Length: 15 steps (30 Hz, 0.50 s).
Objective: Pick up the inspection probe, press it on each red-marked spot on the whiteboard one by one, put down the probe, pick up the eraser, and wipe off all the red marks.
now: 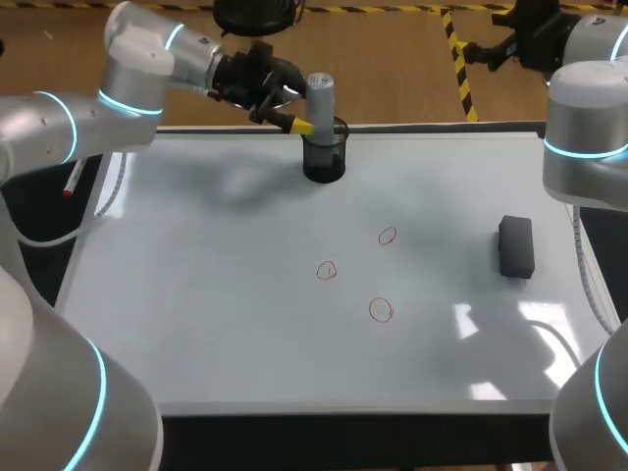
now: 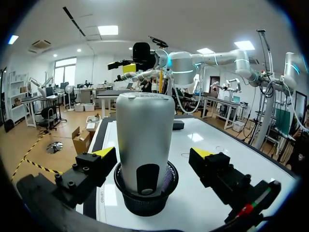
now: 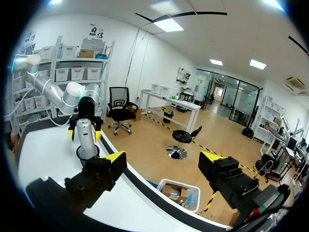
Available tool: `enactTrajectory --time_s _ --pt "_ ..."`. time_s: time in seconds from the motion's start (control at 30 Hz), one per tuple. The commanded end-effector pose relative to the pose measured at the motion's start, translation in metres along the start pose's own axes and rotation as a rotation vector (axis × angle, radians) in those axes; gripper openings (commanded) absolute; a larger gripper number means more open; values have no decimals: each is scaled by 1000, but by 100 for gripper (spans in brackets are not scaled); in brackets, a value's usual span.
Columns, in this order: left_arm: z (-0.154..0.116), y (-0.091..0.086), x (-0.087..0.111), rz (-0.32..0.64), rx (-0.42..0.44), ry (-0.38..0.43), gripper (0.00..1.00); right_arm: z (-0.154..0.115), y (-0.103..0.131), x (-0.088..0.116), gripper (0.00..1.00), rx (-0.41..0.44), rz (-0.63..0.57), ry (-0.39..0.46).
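At the whiteboard's [image 1: 196, 324] twelve o'clock edge, a black mesh cup [image 1: 325, 159] stands with the inspection probe [image 1: 320, 96] upright in it, the silver body rising well above the rim. The left arm [image 1: 137, 93] comes in from about ten o'clock, its forearm stretched nearly level along the far edge and its wrist turned so that the left gripper [image 2: 153, 154] faces the probe from the side. In the left wrist view the yellow-tipped fingers [image 2: 104, 153] stand spread, one on each side of the probe just above the cup's rim. A gap shows between each tip and the silver body, so neither finger touches it.

Three red marks lie a little past the board's centre, toward four o'clock. One [image 1: 387, 235] lies farthest from the near edge, one [image 1: 326, 270] sits toward the seven o'clock side of it, and one [image 1: 381, 310] is nearest the front. They are apart from one another. The dark eraser [image 1: 516, 245] lies flat at three o'clock, well apart from the marks.

The right arm [image 1: 587, 128] stands folded at the board's three o'clock side, its upper part bent back toward one o'clock. The right gripper [image 3: 164, 157] hangs beyond the table's far corner with its fingers wide apart and nothing between them. Its wrist view looks back across the board at the probe and cup.
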<state>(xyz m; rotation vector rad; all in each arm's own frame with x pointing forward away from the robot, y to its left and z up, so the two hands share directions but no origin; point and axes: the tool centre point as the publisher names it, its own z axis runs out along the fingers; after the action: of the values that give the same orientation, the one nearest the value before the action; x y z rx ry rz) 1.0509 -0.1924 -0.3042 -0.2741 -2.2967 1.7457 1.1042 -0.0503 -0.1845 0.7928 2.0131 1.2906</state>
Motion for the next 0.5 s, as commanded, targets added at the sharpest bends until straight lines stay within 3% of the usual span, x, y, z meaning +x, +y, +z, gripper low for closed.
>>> enactTrajectory --time_s 0.03,0.5 --pt "5 8 -10 6 17 69 100 0 0 0 100 0 0 0" --pt "16 13 -13 12 33 54 100 0 0 0 100 0 0 0"
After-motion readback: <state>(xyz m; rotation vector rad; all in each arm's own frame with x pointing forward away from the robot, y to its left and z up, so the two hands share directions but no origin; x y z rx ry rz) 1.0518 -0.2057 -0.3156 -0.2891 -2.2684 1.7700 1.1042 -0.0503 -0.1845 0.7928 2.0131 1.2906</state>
